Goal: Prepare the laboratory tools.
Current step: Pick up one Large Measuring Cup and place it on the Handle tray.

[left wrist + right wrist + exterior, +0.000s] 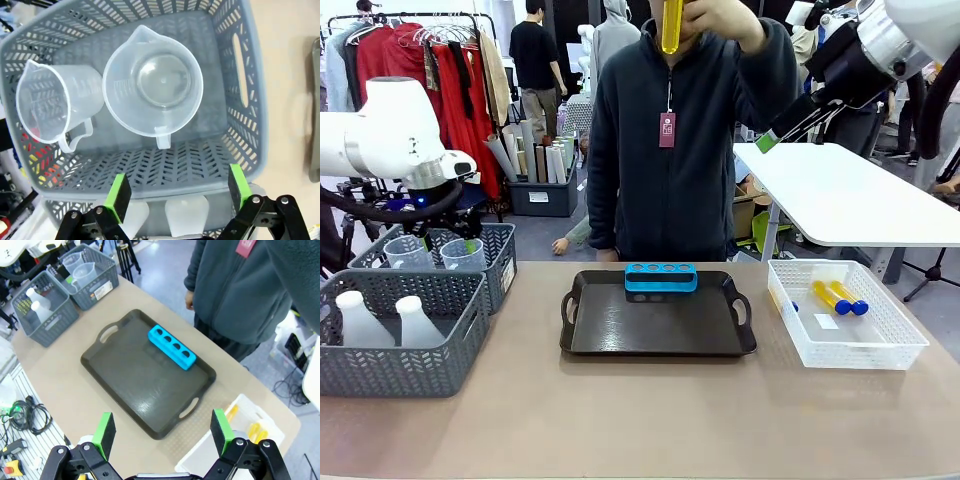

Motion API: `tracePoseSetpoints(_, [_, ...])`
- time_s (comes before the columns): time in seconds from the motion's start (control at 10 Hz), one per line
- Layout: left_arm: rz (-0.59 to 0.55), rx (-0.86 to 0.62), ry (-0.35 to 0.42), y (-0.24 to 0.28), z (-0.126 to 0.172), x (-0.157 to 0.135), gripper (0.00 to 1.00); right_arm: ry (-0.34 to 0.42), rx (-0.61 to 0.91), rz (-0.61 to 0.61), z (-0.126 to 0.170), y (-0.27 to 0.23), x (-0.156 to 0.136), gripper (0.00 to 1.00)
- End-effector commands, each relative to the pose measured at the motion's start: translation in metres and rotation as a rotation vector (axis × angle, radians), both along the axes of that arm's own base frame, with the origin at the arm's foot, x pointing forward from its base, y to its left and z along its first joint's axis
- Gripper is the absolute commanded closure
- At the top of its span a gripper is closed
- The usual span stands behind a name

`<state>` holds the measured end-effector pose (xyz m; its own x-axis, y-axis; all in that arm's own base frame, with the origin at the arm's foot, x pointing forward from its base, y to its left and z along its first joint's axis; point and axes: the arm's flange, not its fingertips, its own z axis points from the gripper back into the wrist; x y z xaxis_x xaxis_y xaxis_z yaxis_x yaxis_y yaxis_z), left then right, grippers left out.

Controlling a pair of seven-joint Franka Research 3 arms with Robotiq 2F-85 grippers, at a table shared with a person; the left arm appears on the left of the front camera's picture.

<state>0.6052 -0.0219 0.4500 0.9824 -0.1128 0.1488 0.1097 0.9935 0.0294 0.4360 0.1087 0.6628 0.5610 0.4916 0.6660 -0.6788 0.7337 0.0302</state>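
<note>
The left gripper hangs with its jaws wide apart and nothing between them above a grey slatted plastic basket at the robot's left end of the tan table. In that basket two clear plastic measuring beakers with handles stand upright, close side by side. Just in front of it, a second grey plastic basket holds two white translucent conical flasks, also upright. At the middle of the table a small blue four-hole rack sits at the far edge of a black handled tray. To the robot's right, a white mesh basket contains three yellow-filled, blue-capped test tubes lying flat, two of them next to each other. Across the table a person in a dark fleece lifts a hand gripping another yellow-filled test tube upright near the top of the frame. The right gripper, jaws spread wide and holding nothing, is raised high over the table's right side, looking down on the tray and the mesh basket.
</note>
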Motion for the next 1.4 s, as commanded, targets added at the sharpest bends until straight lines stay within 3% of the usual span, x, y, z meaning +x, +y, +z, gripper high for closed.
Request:
tracePoseSetpoints(0.0, [-0.032,0.000,-0.013,0.010,-0.007,0.000,0.00,0.000,0.003,0.002,0.001,0.000,0.000,0.00])
tracePoseSetpoints(0.6, [-0.001,0.005,-0.005,0.005,-0.003,0.004,0.00,0.000,0.003,0.002,0.001,0.000,0.000,0.00])
tracePoseSetpoints(1.3, [-0.029,-0.024,0.057,0.019,-0.041,0.033,0.00,0.000,0.003,0.002,0.001,0.000,0.000,0.00])
